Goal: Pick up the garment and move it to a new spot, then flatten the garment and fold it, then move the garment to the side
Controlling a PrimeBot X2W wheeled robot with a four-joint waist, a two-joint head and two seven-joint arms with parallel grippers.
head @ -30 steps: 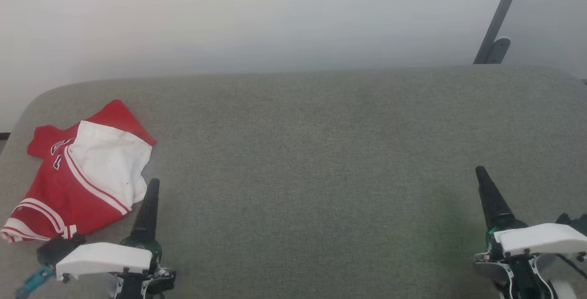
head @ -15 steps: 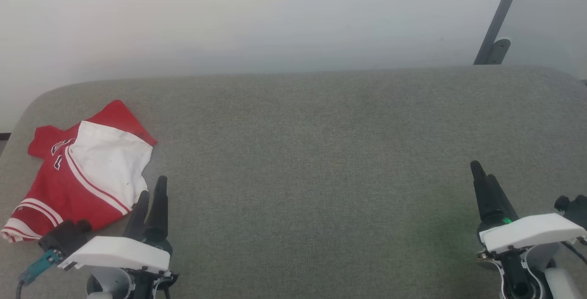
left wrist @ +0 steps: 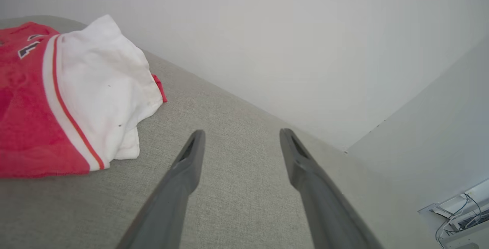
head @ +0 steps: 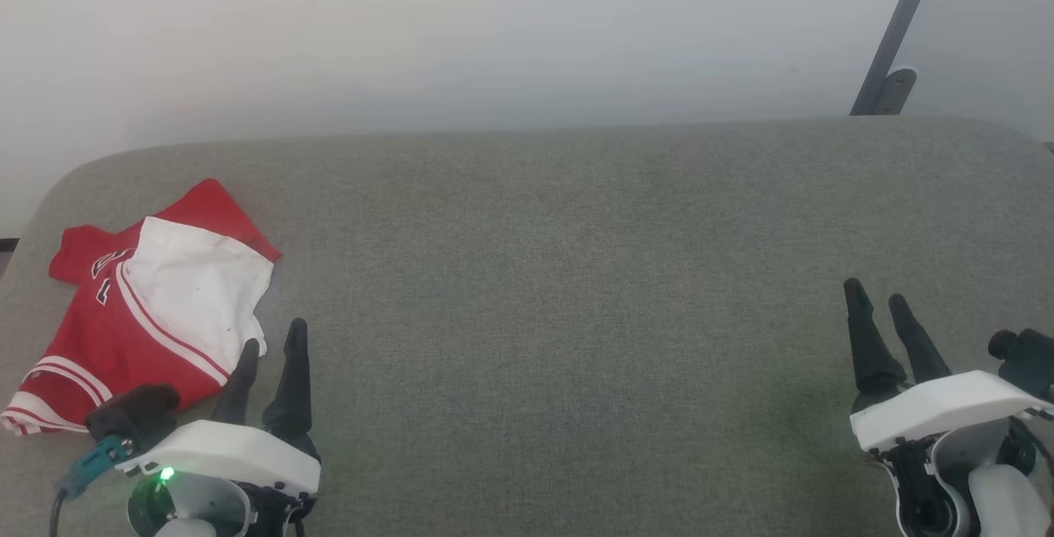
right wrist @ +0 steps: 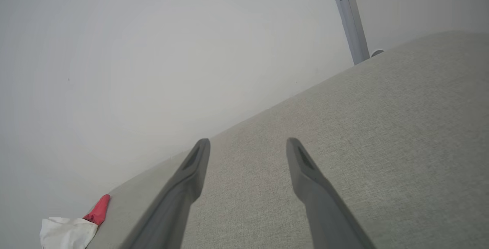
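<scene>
I am counting one shirt (head: 148,306) lying on one grey padded table (head: 576,273). I am seeing two grippers, the left gripper (head: 272,333) and the right gripper (head: 874,291), each showing two dark fingers (head: 290,380), four in all. I am also counting one metal post (head: 897,35), one pale wall (head: 412,26), one green light (head: 166,473) and one teal plug (head: 90,464).

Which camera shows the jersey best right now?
Head view: nearly the whole garment shows, crumpled at the left of the grey surface. The left wrist view shows the garment closer but cut off at that view's left edge. The right wrist view catches a small red-and-white corner of the garment.
</scene>
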